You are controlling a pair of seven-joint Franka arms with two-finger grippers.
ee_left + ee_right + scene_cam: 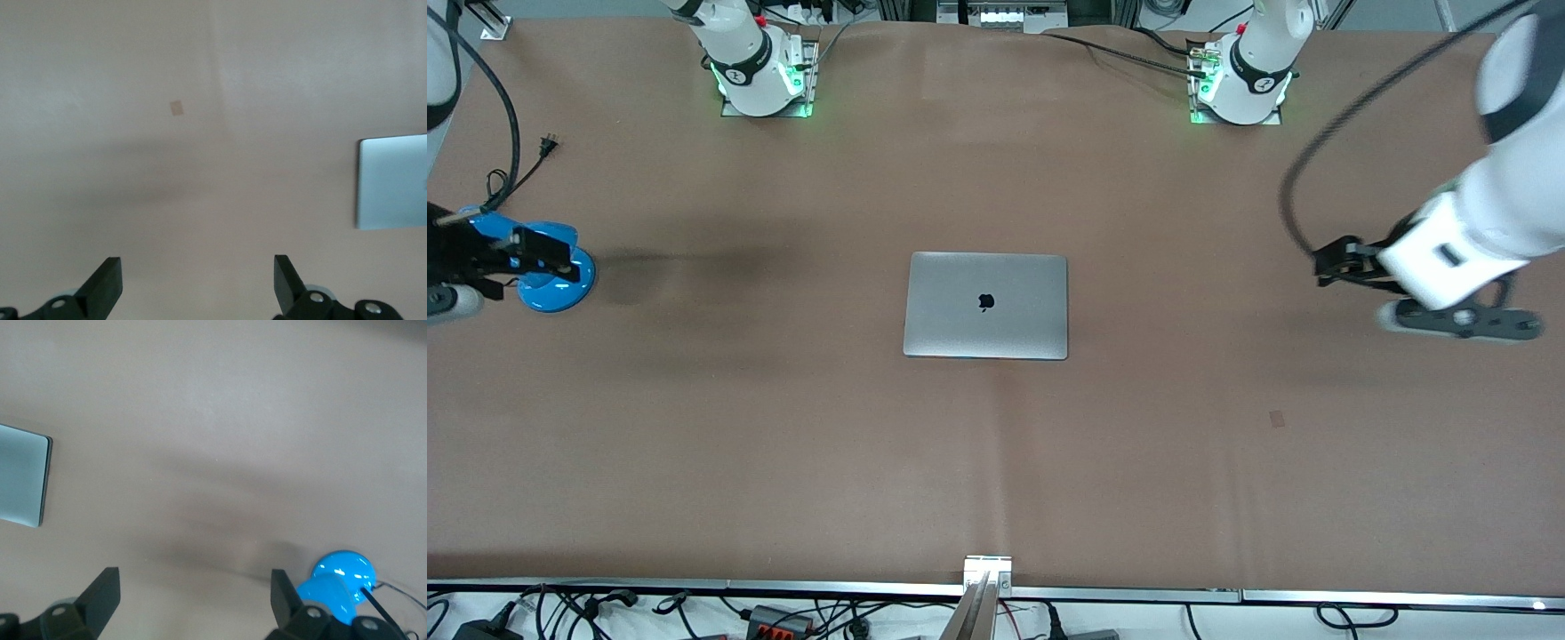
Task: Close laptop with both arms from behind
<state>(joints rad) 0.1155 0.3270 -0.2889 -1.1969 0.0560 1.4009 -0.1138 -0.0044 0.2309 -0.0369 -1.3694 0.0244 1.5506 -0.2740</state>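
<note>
Mid-worktop [783, 427], all brown and bare-ish, sits the laptop [985, 306], lid shut, well off every edge. Left wrist view: left tool [197, 283] spread open over brown mat. Right wrist view: right tool [193, 600] open too, above the blue lamp [337, 583].

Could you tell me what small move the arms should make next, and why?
Probably none beyond holding off: the laptop already lies shut, lid logo up. The left gripper and right gripper hang open over bare table, the right beside the blue lamp.
</note>
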